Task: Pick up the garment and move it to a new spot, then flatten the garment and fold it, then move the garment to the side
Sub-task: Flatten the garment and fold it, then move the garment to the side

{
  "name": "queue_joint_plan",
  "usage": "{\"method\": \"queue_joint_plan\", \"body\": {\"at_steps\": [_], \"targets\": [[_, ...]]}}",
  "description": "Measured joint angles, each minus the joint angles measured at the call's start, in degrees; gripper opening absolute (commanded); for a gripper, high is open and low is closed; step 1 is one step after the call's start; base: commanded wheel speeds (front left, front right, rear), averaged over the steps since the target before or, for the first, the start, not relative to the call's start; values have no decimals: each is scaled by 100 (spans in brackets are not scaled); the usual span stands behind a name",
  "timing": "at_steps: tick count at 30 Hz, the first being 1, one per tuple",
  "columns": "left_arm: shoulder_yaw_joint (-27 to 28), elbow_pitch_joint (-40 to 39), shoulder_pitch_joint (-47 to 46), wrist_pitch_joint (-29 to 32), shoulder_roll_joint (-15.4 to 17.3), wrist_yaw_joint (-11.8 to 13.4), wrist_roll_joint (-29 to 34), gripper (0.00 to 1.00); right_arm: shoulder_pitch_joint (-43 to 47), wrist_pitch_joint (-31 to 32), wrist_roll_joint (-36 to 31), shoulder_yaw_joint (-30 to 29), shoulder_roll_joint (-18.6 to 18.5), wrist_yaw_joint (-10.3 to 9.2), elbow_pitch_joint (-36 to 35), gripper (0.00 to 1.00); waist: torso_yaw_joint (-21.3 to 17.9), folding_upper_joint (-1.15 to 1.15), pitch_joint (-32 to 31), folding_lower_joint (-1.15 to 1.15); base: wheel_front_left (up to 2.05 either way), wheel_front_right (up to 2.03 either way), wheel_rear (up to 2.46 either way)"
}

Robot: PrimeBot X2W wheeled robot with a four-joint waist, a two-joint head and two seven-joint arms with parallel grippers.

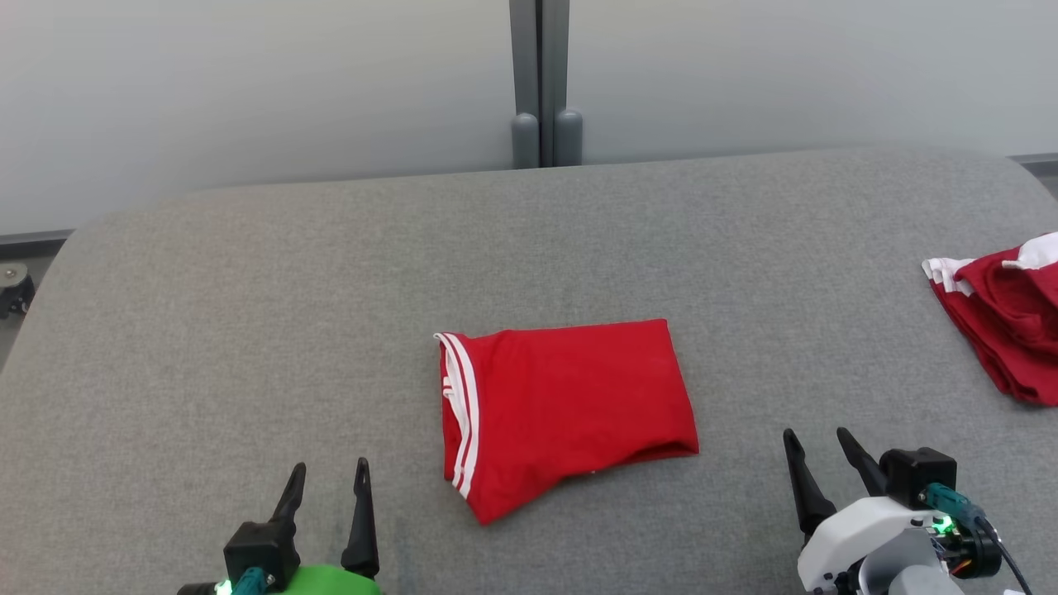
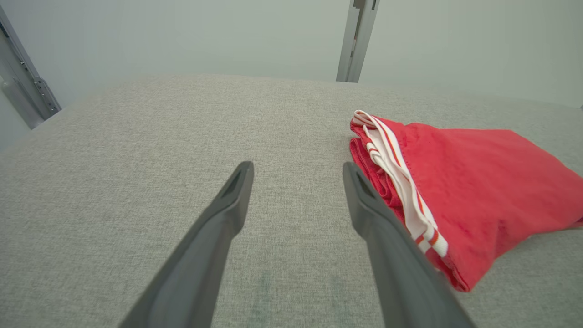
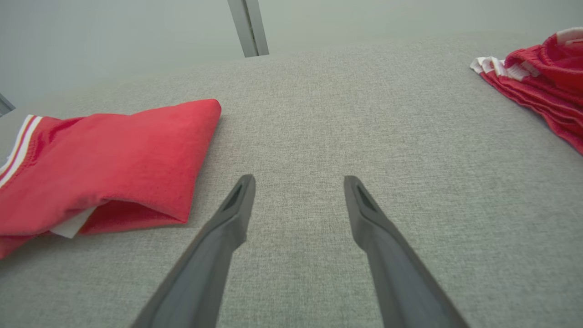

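head view: a folded red garment lies flat at the centre of the grey padded table, its white-striped band on the 9 o'clock side and its folded edge toward 3 o'clock. the left gripper hovers at about 7 o'clock from the garment, its two dark fingers spread apart and holding nothing. the right gripper sits at about 4 o'clock from the garment, near its lower corner but clear of the cloth, fingers likewise apart and empty. a second heap of red and white cloth rests at the table's 3 o'clock edge, well apart from the garment. a grey post stands against the pale wall at 12 o'clock. in the left wrist view the striped band lies just beside the finger on that view's right; whether they touch cannot be told. in the right wrist view the garment's folded edge lies at about 9 o'clock, with bare table between the fingers.
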Motion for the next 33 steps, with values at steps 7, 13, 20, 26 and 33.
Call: {"method": "queue_joint_plan", "body": {"at_steps": [7, 13, 20, 26, 33], "targets": [[-30, -122, 104, 0, 0, -14, -2, 100, 70, 0, -2, 163, -1, 0, 26, 100, 57, 0, -12, 0, 0, 0, 0], [-174, -274, -153, 0, 0, -23, -60, 100, -945, 0, -169, 614, 5, 0, 69, 100, 125, 0, 272, 0, 0, 0, 0], [-383, -267, -547, 0, 0, -56, -163, 100, -2026, 98, -231, 1069, 3, 0, 1121, 100, 296, 0, 795, 0, 0, 0, 0], [-479, -245, -656, 0, 0, -42, -242, 100, -2233, 275, 27, 1526, 2, 0, 2116, 38, 574, 0, 1108, 0, 0, 0, 0], [-316, -221, -589, 0, 3, -99, -115, 100, -2332, -26, 24, 1267, 94, 41, 2447, 0, 413, 0, 1184, 0, 0, 0, 0]]}}
